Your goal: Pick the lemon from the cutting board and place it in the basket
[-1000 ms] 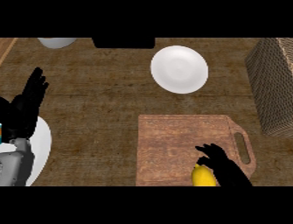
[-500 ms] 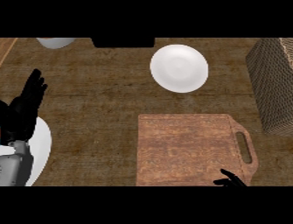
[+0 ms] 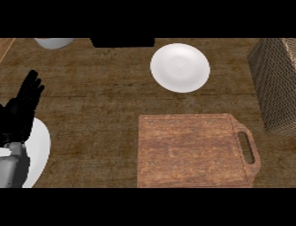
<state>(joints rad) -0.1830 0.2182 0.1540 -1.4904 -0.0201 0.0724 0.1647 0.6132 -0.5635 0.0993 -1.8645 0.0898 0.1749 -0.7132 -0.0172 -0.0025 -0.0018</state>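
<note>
Gone from view since a sec ago — my right hand and the lemon, neither shows now. Cutting board [image 3: 196, 150] sits bare, handle twd the basket [image 3: 287, 84] at right. Left hand [image 3: 16, 110] rests at left edge, fingers straight up — holding nothing.

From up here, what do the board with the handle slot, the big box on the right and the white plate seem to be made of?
The cutting board looks like wood: reddish-brown, mottled grain, matte. The basket looks woven, perhaps wicker, from its fine criss-cross texture. The plate seems ceramic or plastic: plain white, smooth, softly shaded.
</note>
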